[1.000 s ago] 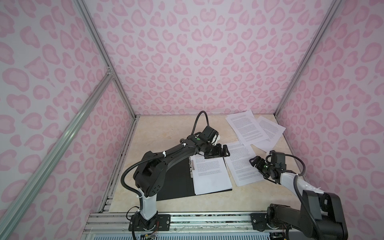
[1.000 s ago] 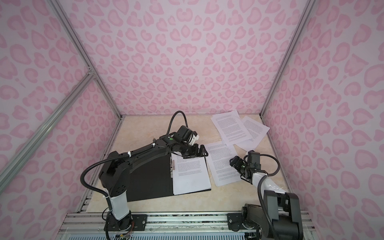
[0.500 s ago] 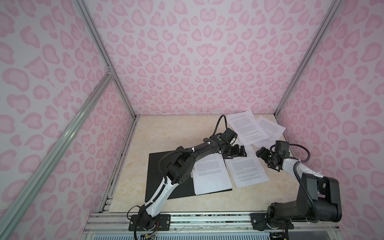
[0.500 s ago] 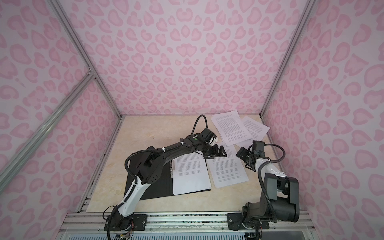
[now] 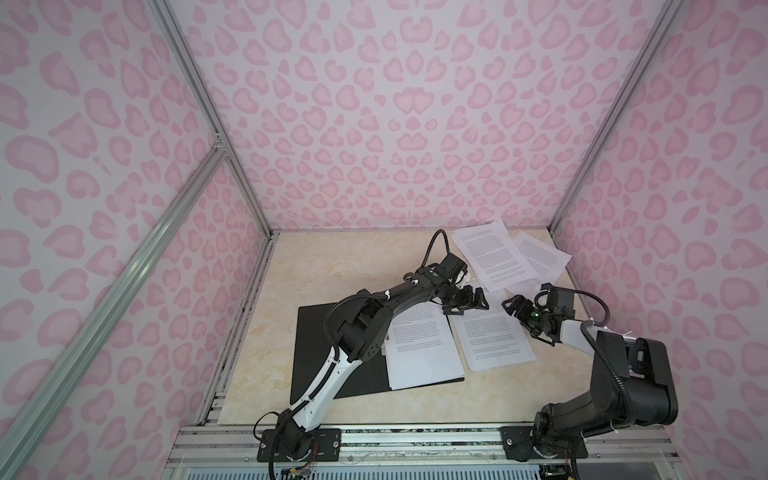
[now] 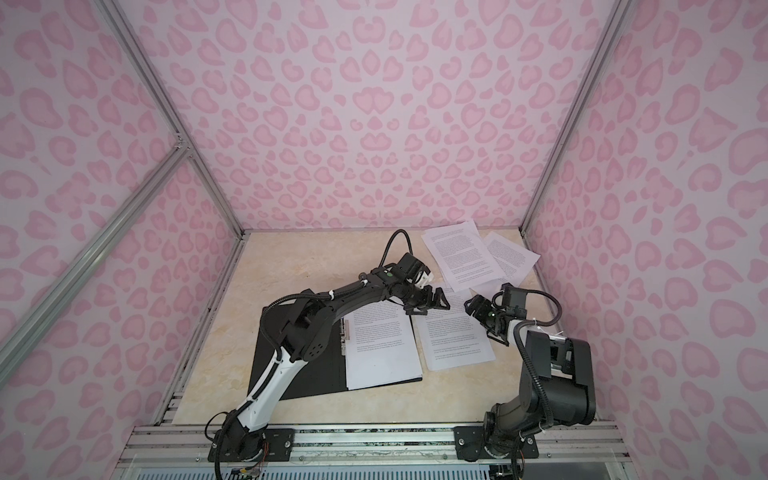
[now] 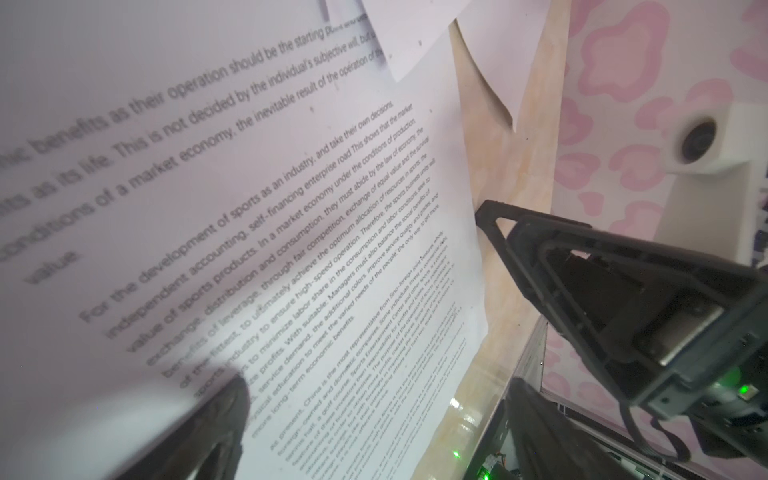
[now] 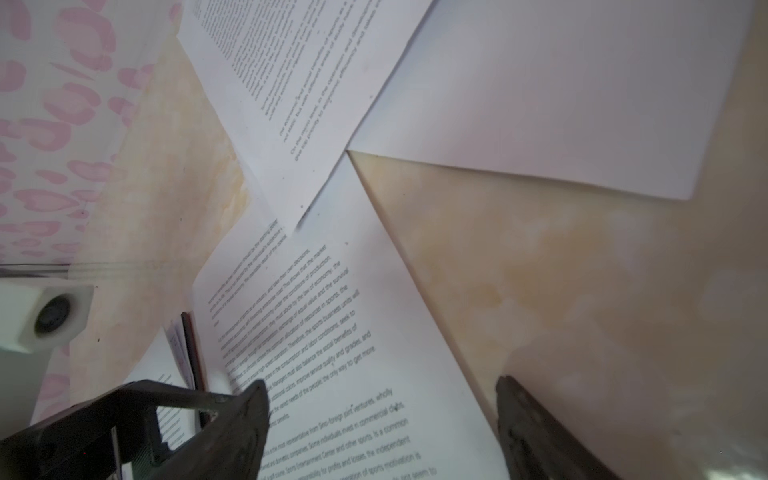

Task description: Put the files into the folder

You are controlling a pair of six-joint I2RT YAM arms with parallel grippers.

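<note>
- Folder [image 5: 311, 332] lies open nearest the robot's base, black inside up on the desk [image 5: 332, 282]. One printed sheet [image 5: 419, 353] already rests on its right half.
- Just right of it, a loose sheet [image 5: 494, 340] lies flat on the desk. Its long axis runs near to far, roughly parallel with the folder's spine.
- Both claws meet over that sheet's far end. The left claw [image 5: 467, 300] is above the corner on the folder side and the right claw [image 5: 511, 306] above the outer corner. Both gape wide and hold nothing.
- In the right wrist view, the right claw straddles the sheet's outer long edge, one finger [image 8: 232, 428] over print and the other over bare desk.
- Neither arm looks clearly nearer. The sheet probably has to travel sideways, leftward, to reach the folder.
- Farthest off, the remaining files [image 5: 490, 253] overlap in the far right corner. One corner lies over the loose sheet's far edge and may drag with it.
</note>
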